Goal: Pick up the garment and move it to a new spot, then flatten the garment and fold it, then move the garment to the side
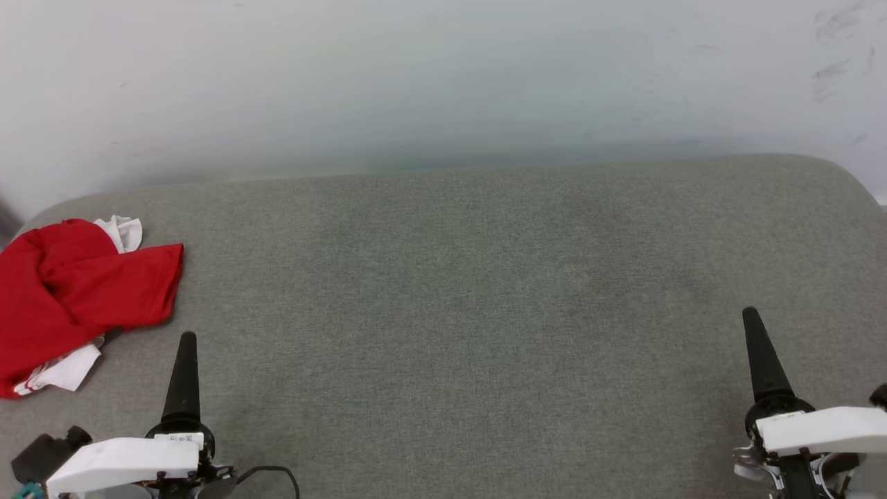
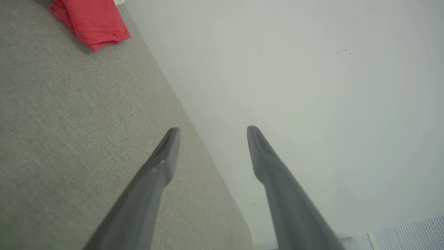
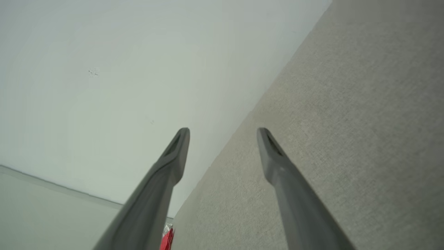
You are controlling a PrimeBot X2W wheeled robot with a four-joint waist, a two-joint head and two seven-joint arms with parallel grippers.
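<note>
Dark tapered fingers of the left claw stand wide apart. They are smooth and matte, narrow to blunt hollowed tips, and have nothing between them. The right claw is spread just as wide, its two long cones equally bare and gripping nothing. Behind each pair sits a blocky white plastic wrist casing, and a thin black cable loops beside the left one.

Both claws sit over a cushion, a broad pad with rounded far corners, covered in grey-green woven cloth with a fine, slightly flecked grain. The left claw is over the cushion's near left part and the right claw over its near right part, well apart from each other. Bare cloth stretches across the cushion's middle.

The garment lies on the cushion's far left corner. It is a crumpled heap of soft bright red knit, folded over itself in thick rolls and running out of the head view at the left. White sleeve cloth pokes out at its far edge and again at its near edge, where thin red stripes mark the cuff. The left claw's tip is near the heap's near right edge but does not touch it.

Beyond the cushion's far edge rises a plain wall, pale, smooth and matte, with a few faint dark scuffs above the cushion's right end.
</note>
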